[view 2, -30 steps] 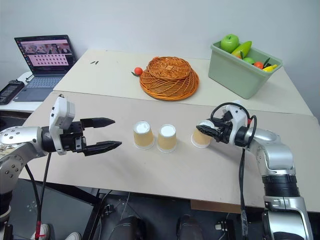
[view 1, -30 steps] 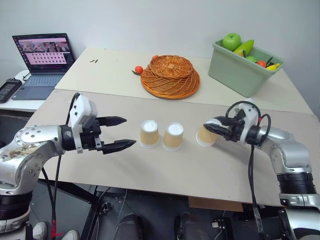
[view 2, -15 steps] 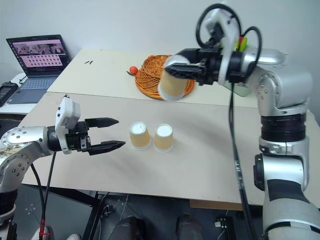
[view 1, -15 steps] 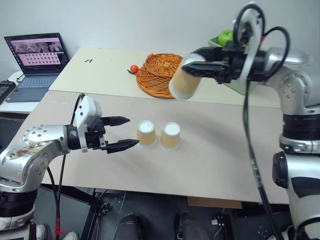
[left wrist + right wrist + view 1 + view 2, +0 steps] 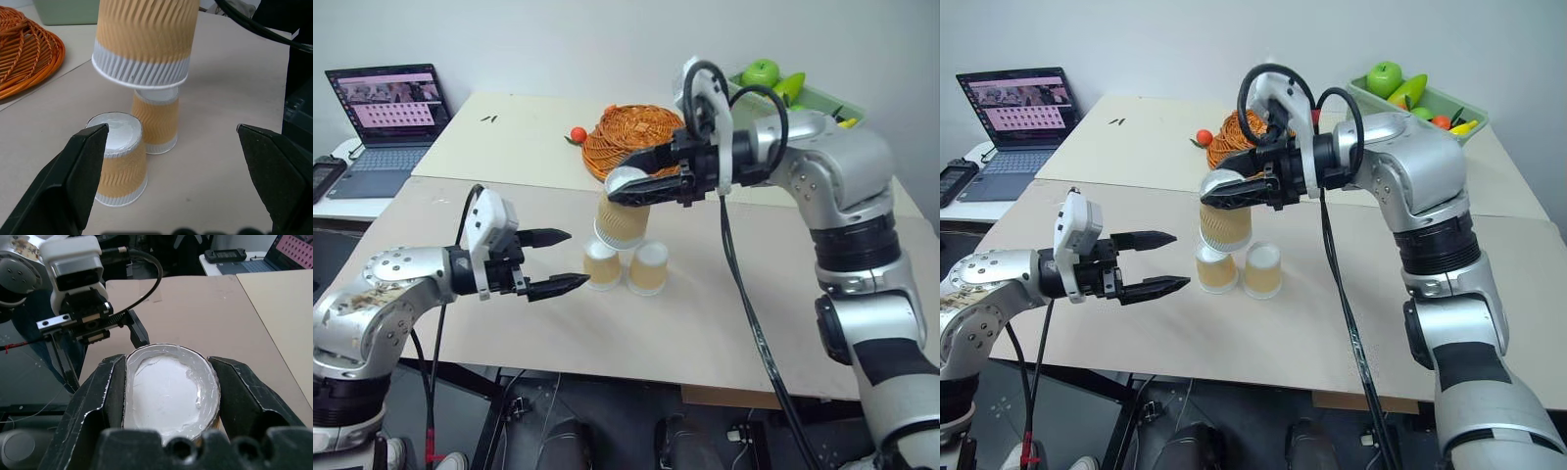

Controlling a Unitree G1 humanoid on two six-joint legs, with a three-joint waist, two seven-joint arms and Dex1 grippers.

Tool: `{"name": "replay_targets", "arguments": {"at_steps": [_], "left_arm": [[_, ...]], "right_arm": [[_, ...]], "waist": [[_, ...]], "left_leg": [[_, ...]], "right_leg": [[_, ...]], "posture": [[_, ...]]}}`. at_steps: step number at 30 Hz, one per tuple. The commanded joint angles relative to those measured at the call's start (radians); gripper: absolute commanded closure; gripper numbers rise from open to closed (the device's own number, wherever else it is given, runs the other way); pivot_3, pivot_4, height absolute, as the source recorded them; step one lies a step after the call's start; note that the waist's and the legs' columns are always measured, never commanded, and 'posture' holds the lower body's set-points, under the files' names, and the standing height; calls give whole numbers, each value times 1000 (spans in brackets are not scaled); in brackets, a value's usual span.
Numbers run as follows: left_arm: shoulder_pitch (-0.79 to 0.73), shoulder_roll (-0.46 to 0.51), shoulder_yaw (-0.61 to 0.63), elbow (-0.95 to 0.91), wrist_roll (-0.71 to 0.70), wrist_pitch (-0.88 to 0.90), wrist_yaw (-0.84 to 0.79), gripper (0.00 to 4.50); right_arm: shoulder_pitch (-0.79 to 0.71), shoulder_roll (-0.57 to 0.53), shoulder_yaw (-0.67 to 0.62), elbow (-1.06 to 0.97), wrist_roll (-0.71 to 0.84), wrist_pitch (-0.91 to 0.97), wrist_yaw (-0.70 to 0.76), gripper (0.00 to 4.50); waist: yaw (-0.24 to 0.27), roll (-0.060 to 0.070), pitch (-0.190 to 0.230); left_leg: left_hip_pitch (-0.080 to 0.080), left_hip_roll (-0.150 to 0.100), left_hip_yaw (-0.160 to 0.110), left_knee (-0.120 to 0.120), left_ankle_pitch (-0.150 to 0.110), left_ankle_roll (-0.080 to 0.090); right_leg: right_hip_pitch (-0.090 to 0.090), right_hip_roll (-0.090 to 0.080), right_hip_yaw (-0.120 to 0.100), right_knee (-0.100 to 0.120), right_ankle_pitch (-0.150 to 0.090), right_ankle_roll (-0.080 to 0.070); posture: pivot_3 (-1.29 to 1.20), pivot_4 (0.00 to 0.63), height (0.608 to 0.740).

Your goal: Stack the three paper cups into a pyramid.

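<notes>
on the big tan table (image 5: 724, 323) the right gripper (image 5: 625, 188) pinches one upside-down paper cup (image 5: 621, 219) in the air just above the two cups (image 5: 626, 266) standing side by side, while the left gripper (image 5: 560, 261) waits beside them, spread wide.

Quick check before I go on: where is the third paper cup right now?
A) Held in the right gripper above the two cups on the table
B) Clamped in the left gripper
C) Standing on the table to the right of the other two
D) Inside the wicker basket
A: the right gripper is shut on the third cup, upside down in the air over the two cups on the table.
</notes>
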Motion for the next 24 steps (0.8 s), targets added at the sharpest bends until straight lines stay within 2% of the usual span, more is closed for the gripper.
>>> {"name": "replay_targets", "arguments": {"at_steps": [1, 21, 23, 24], "left_arm": [[6, 4, 27, -44, -19, -2, 13, 0], [14, 14, 35, -49, -22, -4, 26, 0], [14, 13, 35, -47, -21, -4, 26, 0], [12, 13, 34, -46, -21, -4, 26, 0]], "right_arm": [[-3, 2, -8, 28, -30, -57, 17, 2045], [76, 54, 10, 65, -103, -89, 22, 2045], [78, 55, 7, 66, -106, -97, 20, 1110], [78, 56, 3, 68, -107, -98, 18, 907]], "waist": [[0, 0, 0], [-1, 0, 0], [-1, 0, 0], [0, 0, 0]], "left_leg": [[0, 0, 0, 0, 0, 0], [0, 0, 0, 0, 0, 0], [0, 0, 0, 0, 0, 0], [0, 0, 0, 0, 0, 0]], "right_leg": [[0, 0, 0, 0, 0, 0], [0, 0, 0, 0, 0, 0], [0, 0, 0, 0, 0, 0], [0, 0, 0, 0, 0, 0]], "posture": [[0, 150, 693], [0, 150, 693], [0, 150, 693], [0, 150, 693]]}}
